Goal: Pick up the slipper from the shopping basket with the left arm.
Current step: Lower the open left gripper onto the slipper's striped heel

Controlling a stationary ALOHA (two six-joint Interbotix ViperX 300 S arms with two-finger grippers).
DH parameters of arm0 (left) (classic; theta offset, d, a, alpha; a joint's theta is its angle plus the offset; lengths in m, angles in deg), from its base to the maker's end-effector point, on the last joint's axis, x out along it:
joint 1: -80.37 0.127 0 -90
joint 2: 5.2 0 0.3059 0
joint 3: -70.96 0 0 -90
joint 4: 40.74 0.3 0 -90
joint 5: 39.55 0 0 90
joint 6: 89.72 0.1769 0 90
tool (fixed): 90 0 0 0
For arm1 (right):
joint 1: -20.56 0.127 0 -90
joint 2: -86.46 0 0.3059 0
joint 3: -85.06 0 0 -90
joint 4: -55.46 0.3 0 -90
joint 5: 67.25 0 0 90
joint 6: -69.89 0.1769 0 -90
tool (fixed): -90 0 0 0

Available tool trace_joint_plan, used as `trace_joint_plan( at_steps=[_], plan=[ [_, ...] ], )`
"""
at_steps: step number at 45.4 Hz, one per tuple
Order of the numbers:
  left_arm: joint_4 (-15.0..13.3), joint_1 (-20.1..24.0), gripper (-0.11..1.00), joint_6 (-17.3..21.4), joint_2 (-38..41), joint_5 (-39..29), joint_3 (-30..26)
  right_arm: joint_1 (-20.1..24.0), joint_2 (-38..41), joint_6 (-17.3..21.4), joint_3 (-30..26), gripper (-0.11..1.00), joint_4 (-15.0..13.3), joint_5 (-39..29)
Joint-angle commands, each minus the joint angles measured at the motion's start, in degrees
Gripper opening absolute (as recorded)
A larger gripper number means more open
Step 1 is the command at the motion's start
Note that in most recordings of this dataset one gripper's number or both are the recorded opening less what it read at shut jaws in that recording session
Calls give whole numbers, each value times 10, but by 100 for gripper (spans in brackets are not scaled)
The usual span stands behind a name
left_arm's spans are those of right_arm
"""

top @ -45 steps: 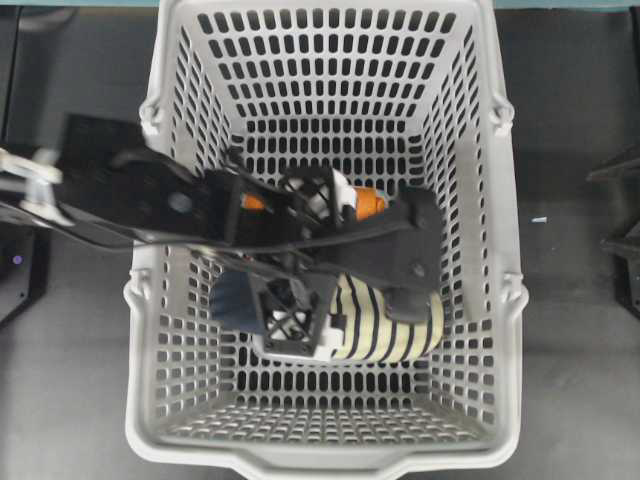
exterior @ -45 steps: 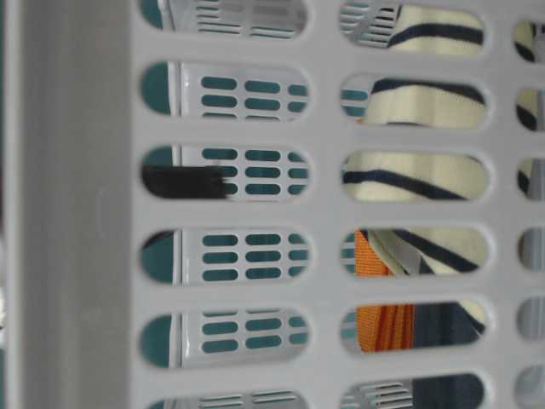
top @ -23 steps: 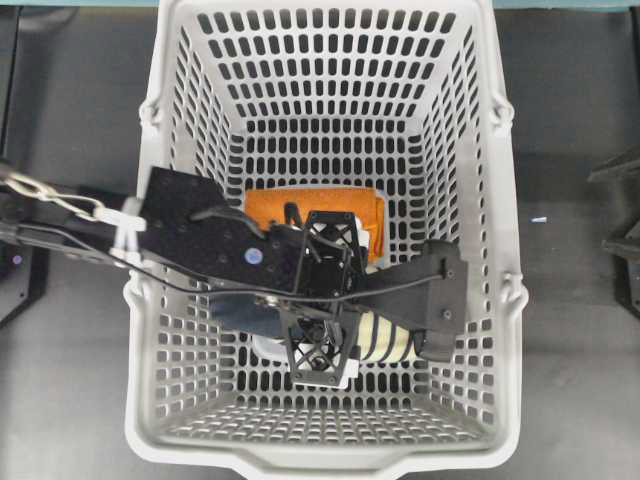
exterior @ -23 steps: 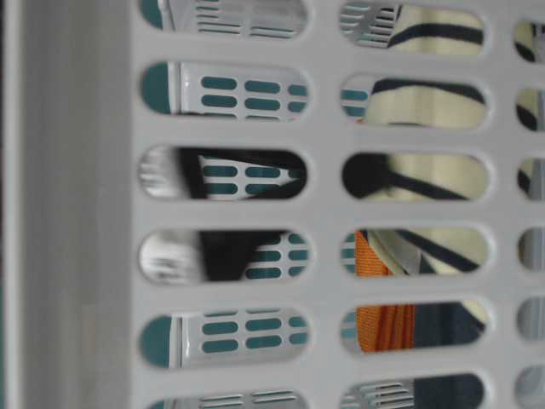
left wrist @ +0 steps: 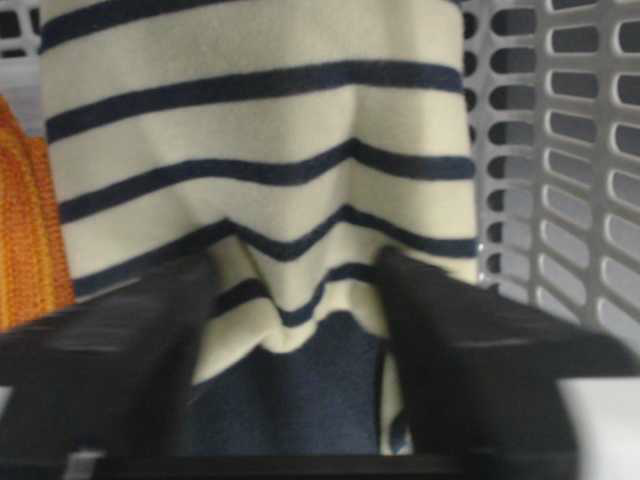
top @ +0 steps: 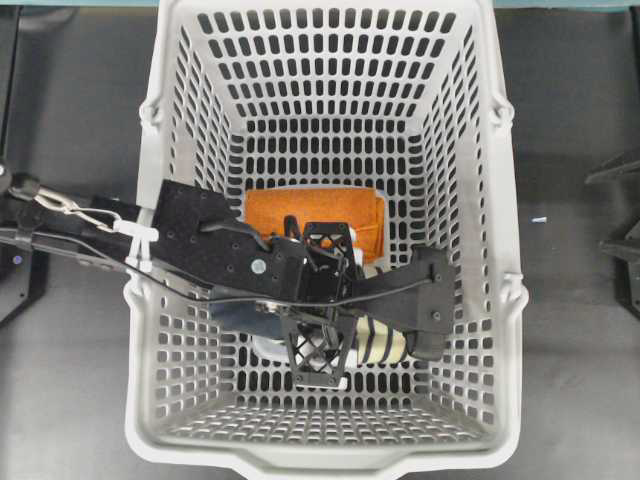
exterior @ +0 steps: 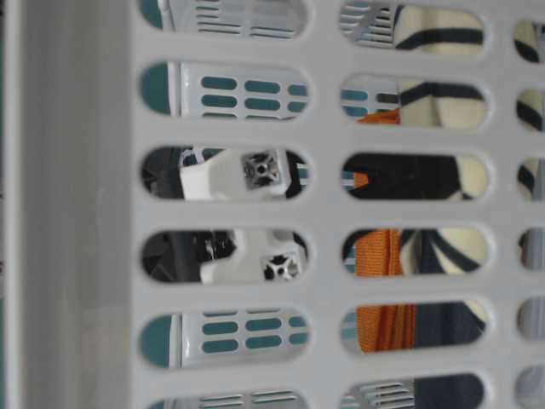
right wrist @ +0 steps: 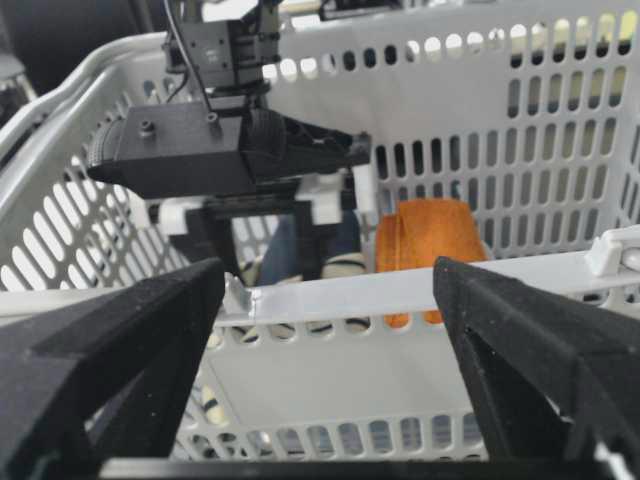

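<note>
One light-grey slotted plastic shopping basket (top: 500,200); one cream navy-striped fabric slipper (left wrist: 260,150); one folded orange cloth (top: 300,210); two black robot arms.

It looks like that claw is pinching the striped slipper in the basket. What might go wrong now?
The left tool pinches only a bunched fold of the slipper, so the soft fabric may slip out when lifted. The orange cloth lies right beside the slipper and might snag and come up too. The tool sits deep in the shopping basket; a skewed lift might knock its wall.
</note>
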Motion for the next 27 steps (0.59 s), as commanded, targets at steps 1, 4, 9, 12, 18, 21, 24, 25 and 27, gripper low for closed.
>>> trace_joint_plan(
  at_steps=[1,4,9,12,18,21,24,25,27],
  plan=[
    [2,-2,40,-1,-9,1,-4,-4,8,1,-3,81,0,9],
    [2,-2,22,-3,-16,0,-6,-8,8,1,-2,81,0,18],
    [2,-2,5,-2,-31,-5,-16,-12,8,1,-2,81,0,29],
    [2,-2,5,2,-39,-14,-29,-13,8,0,-2,81,0,30],
    [3,0,5,9,-51,-57,-70,-13,8,0,0,81,0,30],
    [2,0,5,12,-54,-86,-97,-14,8,1,2,81,0,30],
    [3,1,5,18,-54,-120,-127,-13,8,1,3,81,0,30],
    [3,1,5,19,-54,-132,-137,-13,8,1,4,81,0,30],
    [2,1,5,25,-54,-154,-158,-14,9,1,5,81,0,32]
  ],
)
